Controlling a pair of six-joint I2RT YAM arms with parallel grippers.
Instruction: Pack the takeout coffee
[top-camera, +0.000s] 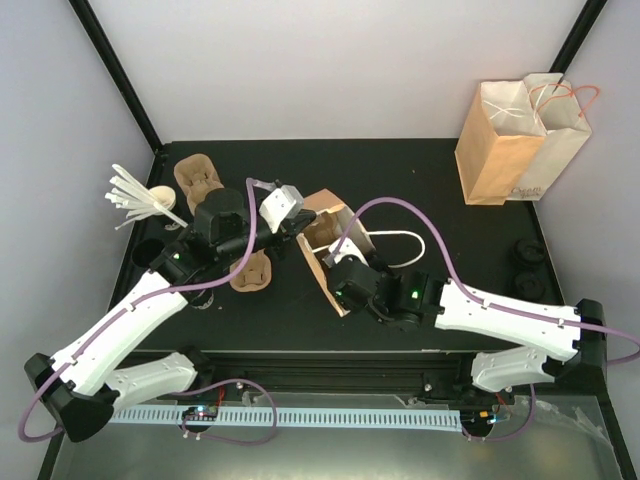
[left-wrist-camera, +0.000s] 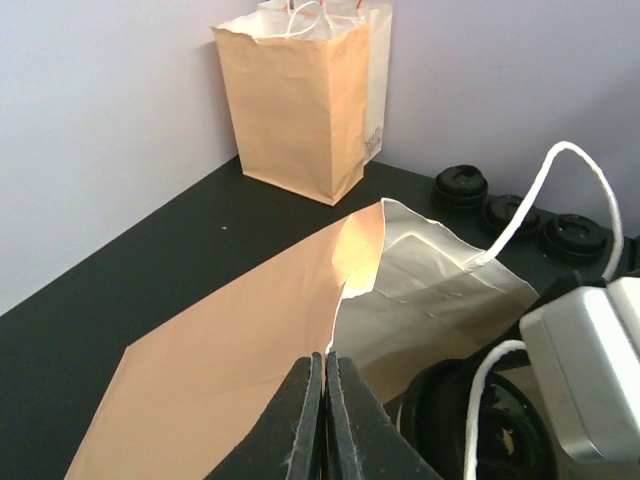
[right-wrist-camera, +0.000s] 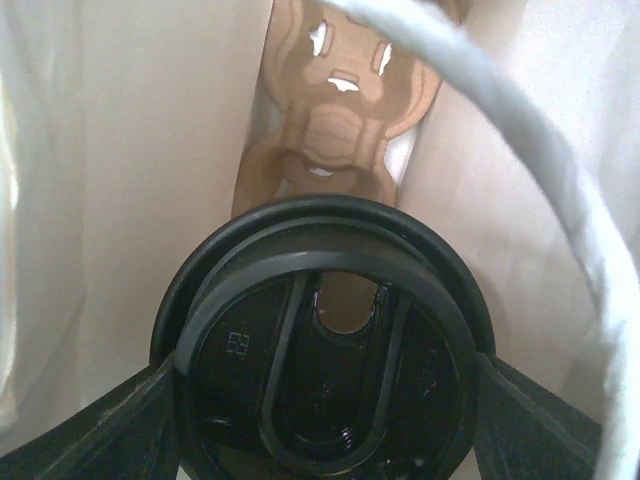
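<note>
A brown paper bag (top-camera: 322, 212) with a white inside stands upright mid-table. My left gripper (top-camera: 298, 222) is shut on the bag's upper rim (left-wrist-camera: 340, 300), its fingers (left-wrist-camera: 305, 400) pressed together over the paper edge. The takeout coffee (right-wrist-camera: 325, 370) shows in the right wrist view as a round black lid with a sip hole, inside the bag between white walls. My right gripper (right-wrist-camera: 322, 410) is shut on it, one finger (right-wrist-camera: 100, 425) at each side of the lid. From above, the right gripper (top-camera: 342, 262) reaches into the bag mouth and the coffee is hidden.
A second paper bag (top-camera: 520, 140) stands upright at the back right. Loose black lids (top-camera: 526, 268) lie by the right edge. Brown cup carriers (top-camera: 200, 180) and white stirrers (top-camera: 135, 195) sit at the left. Another brown carrier (right-wrist-camera: 345, 110) shows deep in the bag. White rope handle (top-camera: 400, 240) loops out.
</note>
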